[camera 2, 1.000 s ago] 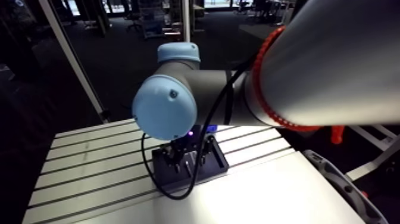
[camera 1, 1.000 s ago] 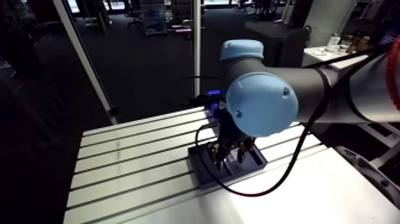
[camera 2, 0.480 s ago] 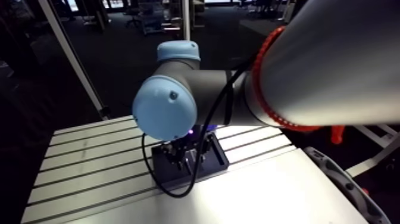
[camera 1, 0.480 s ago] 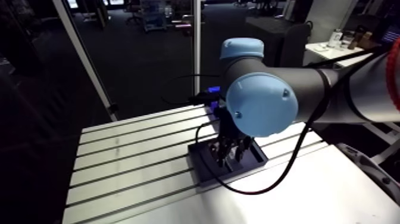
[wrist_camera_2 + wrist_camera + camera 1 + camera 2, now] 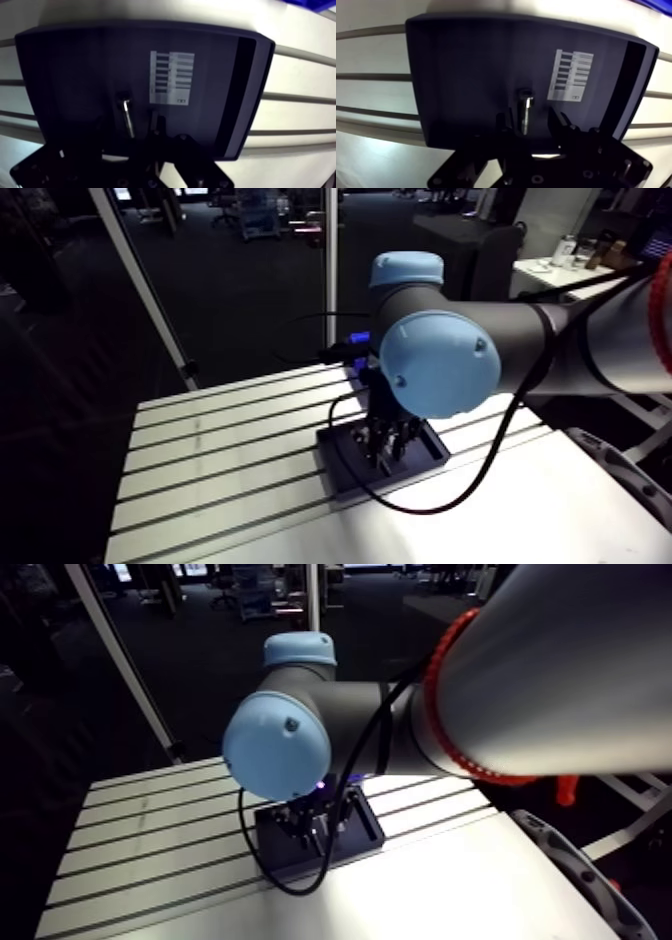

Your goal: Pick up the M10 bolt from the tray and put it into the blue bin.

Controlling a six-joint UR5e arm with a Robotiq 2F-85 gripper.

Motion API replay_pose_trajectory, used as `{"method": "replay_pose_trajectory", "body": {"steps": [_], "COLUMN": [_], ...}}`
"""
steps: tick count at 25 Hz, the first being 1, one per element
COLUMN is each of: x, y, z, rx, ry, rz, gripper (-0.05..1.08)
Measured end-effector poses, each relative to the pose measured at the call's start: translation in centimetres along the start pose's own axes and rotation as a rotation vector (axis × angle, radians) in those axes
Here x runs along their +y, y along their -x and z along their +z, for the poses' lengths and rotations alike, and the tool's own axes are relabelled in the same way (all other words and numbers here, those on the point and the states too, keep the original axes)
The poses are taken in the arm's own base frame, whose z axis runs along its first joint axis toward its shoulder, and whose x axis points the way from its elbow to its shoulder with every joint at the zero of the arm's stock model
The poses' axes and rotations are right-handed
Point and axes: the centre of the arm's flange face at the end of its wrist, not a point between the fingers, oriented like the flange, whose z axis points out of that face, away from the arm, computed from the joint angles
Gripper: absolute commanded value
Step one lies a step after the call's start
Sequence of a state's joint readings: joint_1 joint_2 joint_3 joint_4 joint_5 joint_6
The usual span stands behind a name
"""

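A dark, shallow tray [image 5: 461,65] lies on the slotted table, with a white label [image 5: 571,75] stuck to its floor. A single silver M10 bolt [image 5: 525,107] lies on the tray floor, head pointing away from the gripper. My gripper [image 5: 530,122] is down inside the tray, open, and the bolt's shank lies between the fingertips [image 5: 504,122], nearer one of them, with a gap on the other side. A corner of the blue bin [image 5: 310,4] shows just beyond the tray's far side. In the arm view the gripper [image 5: 388,450] hangs in the tray [image 5: 345,473] below the blue-capped wrist.
The aluminium table [image 5: 220,448] runs in long slots to either side of the tray. A smooth pale surface [image 5: 520,518] adjoins it on the near side. An upright frame post [image 5: 330,278] stands behind the table's far edge.
The gripper has sunk a little deeper into the tray, and its fingers look closer together than before. The tray and bolt have not moved.
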State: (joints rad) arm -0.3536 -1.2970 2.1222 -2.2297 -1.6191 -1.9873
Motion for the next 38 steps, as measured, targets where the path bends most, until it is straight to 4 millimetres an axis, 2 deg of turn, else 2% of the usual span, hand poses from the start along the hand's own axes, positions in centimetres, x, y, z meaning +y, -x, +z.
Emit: {"method": "replay_pose_trajectory", "body": {"steps": [38], "x": [-0.27], "y": [0.09], "z": [-0.07], "rx": [-0.003], "ry": [0.001], "rz": [-0.007], "gripper": [0.71]}}
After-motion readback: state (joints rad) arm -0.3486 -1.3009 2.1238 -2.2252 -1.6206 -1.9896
